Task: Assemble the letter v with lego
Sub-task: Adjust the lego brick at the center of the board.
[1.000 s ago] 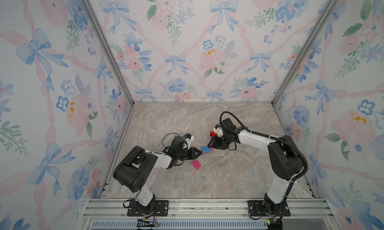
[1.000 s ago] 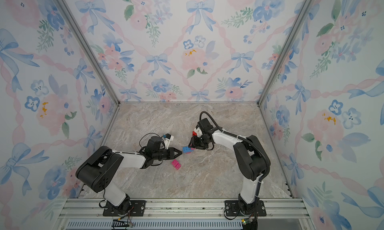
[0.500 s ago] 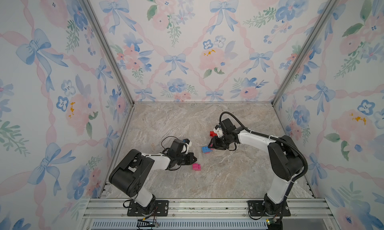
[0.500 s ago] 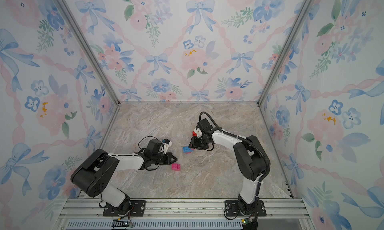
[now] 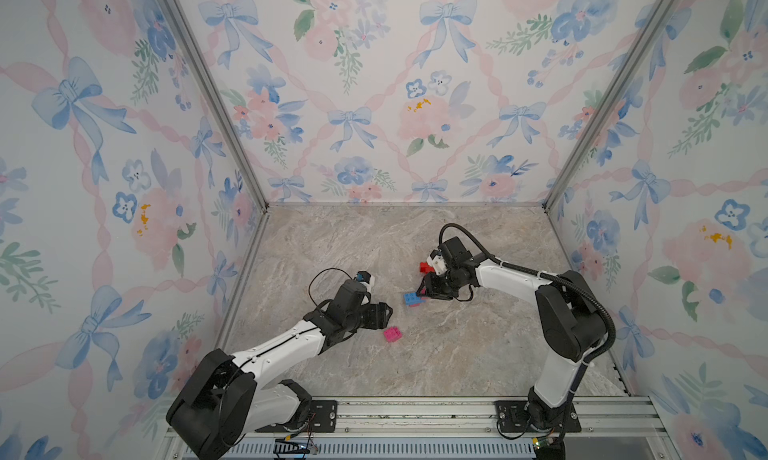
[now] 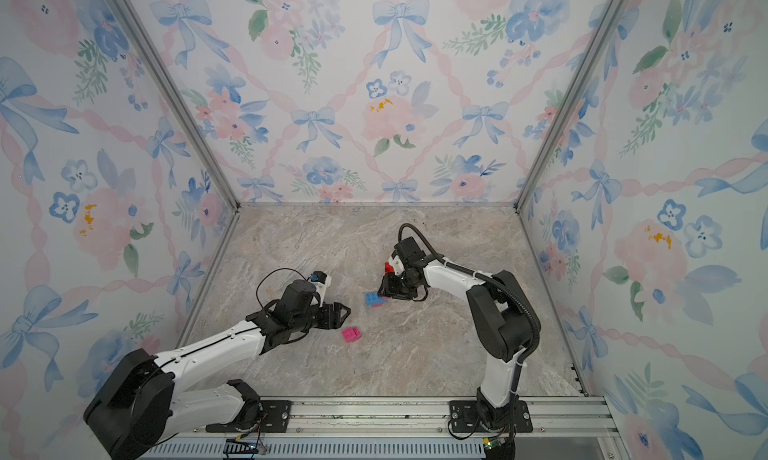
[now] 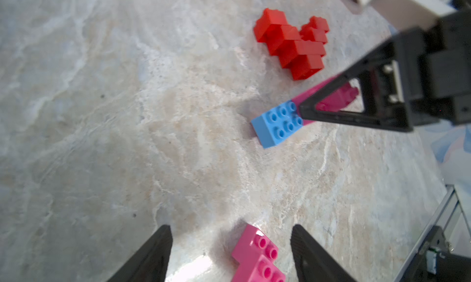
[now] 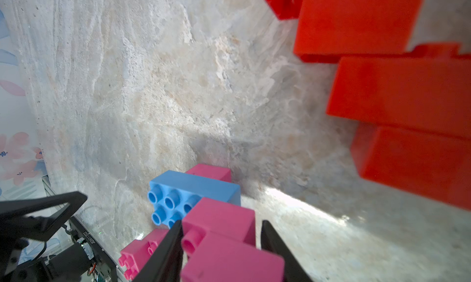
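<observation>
Though loose, lego (image 5: 392,334) beside left hand (image 5: 387,316)

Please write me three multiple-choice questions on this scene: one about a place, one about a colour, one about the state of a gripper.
1. Where is the loose pink piece? A in the air; B on the table, at the left gripper; C against the back wall.
2. Which colour has the studded brick joined to the pink bricks in the right gripper? A green; B blue; C yellow.
3. How do the left gripper's jaws stand? A shut on a red brick; B shut on nothing; C open.

Answers: B, it lies flat on the marble in the left wrist view; B, its studs and sides are blue; C, a wide gap shows, and the piece touches neither side.
</observation>
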Robot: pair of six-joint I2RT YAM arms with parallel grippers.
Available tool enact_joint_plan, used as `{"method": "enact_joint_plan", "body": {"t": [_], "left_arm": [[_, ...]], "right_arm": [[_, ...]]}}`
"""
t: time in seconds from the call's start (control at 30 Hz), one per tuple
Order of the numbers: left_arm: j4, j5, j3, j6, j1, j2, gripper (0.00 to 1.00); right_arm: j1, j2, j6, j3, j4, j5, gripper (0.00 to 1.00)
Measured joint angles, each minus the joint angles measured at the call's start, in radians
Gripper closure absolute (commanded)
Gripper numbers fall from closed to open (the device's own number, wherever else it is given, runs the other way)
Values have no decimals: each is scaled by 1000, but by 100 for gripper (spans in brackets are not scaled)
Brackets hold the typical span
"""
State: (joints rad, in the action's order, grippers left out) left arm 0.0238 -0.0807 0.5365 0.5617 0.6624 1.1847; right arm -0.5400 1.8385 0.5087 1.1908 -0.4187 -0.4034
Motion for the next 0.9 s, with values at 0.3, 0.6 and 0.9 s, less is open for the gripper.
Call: {"method": "enact_joint_plan", "body": {"t": [0.3, 0.6, 0.9], "left_arm": [[74, 161, 6, -42, 162, -32, 4], [100, 175, 16, -93, 231, 111, 30], [105, 164, 48, -110, 231, 150, 46]], "right_arm": [[-20, 0, 0, 0, -2, 11, 50], [-23, 0, 0, 2, -19, 15, 49], [-23, 0, 0, 2, -35, 16, 49]]}}
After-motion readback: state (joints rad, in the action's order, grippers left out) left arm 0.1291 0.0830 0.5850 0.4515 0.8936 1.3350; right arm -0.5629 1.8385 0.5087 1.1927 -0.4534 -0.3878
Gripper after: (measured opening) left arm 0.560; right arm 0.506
